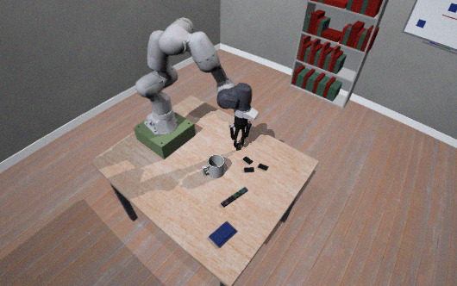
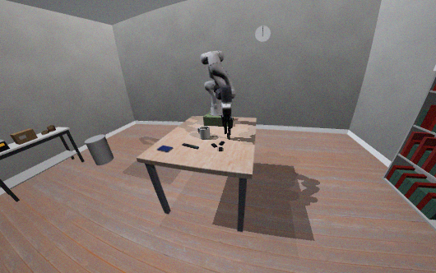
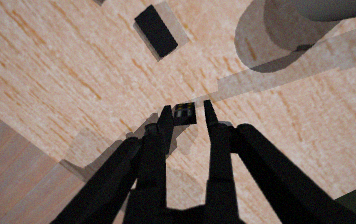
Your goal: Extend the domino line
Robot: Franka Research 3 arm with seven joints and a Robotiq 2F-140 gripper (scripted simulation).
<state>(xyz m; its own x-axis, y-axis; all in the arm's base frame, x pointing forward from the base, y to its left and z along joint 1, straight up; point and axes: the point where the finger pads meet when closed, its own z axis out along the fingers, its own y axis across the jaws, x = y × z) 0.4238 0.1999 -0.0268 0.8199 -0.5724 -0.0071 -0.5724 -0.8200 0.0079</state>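
The gripper [image 1: 238, 146] [image 2: 229, 136] [image 3: 188, 113] points down at the table [image 1: 181, 215] [image 2: 206, 161] [image 3: 90, 75], its fingers partly open, well short of wide. A domino [image 1: 239, 147] [image 3: 185, 115] sits between the fingertips, nearer one of them, with a gap showing on its other side, so it is not gripped; whether it touches the nearer finger, I cannot tell. Some yellow pips show on it, but too blurred to count. Three black dominoes [image 1: 248, 170] [image 2: 220, 149] [image 3: 156, 31] lie near it, apart from one another. The line [image 1: 234, 196] [image 2: 190, 145] lies well apart from the gripper, with coloured pips too small to read. The mug [image 1: 215, 166] [image 2: 204, 132] [image 3: 330, 7] stands near the dominoes, and a blue book [image 1: 222, 234] [image 2: 165, 149] lies beyond the line. On the side bench [image 2: 39, 139], a brown box [image 2: 23, 136] bears a pale label, too small to read. The whiteboard [image 1: 431, 26] shows blue squares and a red stroke.
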